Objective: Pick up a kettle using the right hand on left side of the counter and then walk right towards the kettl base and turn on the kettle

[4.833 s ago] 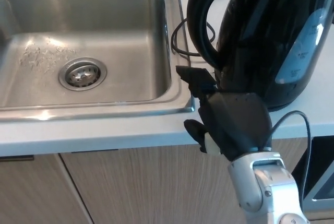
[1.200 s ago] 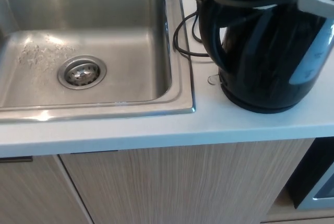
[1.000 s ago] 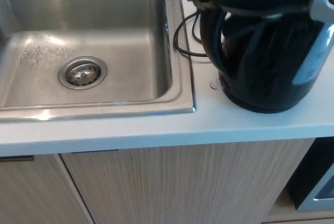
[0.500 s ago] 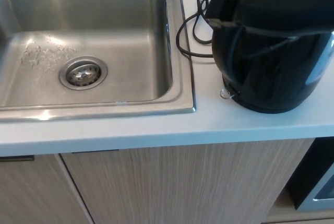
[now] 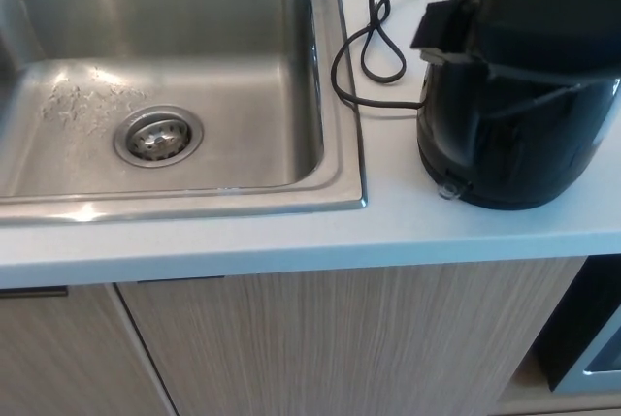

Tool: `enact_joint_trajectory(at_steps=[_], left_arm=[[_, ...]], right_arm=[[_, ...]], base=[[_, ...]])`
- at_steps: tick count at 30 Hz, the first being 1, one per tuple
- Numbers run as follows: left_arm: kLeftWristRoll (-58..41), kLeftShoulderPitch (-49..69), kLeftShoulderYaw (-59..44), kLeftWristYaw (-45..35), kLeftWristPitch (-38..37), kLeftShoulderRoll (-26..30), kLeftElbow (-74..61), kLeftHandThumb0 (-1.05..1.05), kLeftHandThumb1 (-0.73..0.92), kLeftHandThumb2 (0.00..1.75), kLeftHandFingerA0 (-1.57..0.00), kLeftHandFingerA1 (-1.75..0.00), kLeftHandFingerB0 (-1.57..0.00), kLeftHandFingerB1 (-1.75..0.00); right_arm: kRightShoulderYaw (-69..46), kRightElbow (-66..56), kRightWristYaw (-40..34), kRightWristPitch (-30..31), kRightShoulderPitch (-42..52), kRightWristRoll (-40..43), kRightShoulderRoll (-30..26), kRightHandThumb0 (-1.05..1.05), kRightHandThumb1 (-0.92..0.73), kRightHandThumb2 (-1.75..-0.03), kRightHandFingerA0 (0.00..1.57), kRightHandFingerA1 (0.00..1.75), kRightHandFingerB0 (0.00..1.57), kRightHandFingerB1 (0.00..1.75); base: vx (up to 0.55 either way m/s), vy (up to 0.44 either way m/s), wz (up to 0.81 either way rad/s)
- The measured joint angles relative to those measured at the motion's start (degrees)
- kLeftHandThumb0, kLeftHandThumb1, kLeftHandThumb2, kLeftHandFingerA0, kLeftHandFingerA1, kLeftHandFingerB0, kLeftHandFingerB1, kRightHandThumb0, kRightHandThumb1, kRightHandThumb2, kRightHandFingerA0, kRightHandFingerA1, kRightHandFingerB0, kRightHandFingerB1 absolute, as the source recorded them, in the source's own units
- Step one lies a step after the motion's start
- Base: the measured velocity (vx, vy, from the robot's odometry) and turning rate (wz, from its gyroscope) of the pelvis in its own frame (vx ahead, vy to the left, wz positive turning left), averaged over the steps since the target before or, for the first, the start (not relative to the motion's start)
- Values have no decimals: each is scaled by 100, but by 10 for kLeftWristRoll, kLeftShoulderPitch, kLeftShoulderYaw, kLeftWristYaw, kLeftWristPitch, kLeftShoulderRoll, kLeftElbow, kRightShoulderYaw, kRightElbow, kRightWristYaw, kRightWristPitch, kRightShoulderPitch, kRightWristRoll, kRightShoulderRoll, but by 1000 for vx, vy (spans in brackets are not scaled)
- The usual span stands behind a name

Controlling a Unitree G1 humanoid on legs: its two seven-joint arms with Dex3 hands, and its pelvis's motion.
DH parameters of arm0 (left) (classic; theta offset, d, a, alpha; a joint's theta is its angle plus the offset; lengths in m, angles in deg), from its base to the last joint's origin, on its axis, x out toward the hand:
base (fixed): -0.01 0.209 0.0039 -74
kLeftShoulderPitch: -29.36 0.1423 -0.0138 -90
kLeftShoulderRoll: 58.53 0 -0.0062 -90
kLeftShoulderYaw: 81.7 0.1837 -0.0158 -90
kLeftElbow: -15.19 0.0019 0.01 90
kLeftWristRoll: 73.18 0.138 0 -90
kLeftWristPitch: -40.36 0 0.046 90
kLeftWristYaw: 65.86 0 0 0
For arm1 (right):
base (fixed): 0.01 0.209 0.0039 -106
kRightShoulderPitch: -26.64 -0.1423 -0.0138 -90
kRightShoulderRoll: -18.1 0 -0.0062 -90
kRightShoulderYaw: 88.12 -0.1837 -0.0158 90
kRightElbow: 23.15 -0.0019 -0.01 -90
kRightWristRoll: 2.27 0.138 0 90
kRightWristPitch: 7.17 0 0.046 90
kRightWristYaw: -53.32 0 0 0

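Kettle [image 5: 519,115] upright on counter [image 5: 388,232] beside sink [image 5: 165,96], cord [image 5: 374,43] looped alongside; right hand at the kettle's top, finger state unclear; risk: cord snagging, kettle tipping.

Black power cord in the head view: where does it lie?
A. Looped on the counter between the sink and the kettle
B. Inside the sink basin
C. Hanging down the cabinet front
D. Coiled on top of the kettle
A: the black power cord lies in loops on the white counter, right of the sink rim and left of the kettle.
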Motion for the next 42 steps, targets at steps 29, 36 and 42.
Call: enact_joint_trajectory(at_steps=[29, 36, 42], left_arm=[[15, -24, -7, 13, 0, 14, 50, -8, 47, 114, -112, -106, -99, -96], [15, -4, -5, 13, 0, 5, 26, -9, 48, 113, -112, -108, -99, -96], [15, -2, -4, 13, 0, 2, 17, -9, 48, 113, -111, -108, -99, -97]], right_arm=[[-40, -289, 71, 74, 209, 83, 80, -90, -59, -92, 0, 23, 0, 11], [-22, -387, 81, 123, 312, 104, 184, -60, -66, -60, 57, 76, 29, 43], [-30, -422, 52, 130, 455, 114, 249, -55, -44, -82, 128, 130, 39, 59]], base=[[0, 0, 0], [0, 0, 0], [0, 0, 0]])
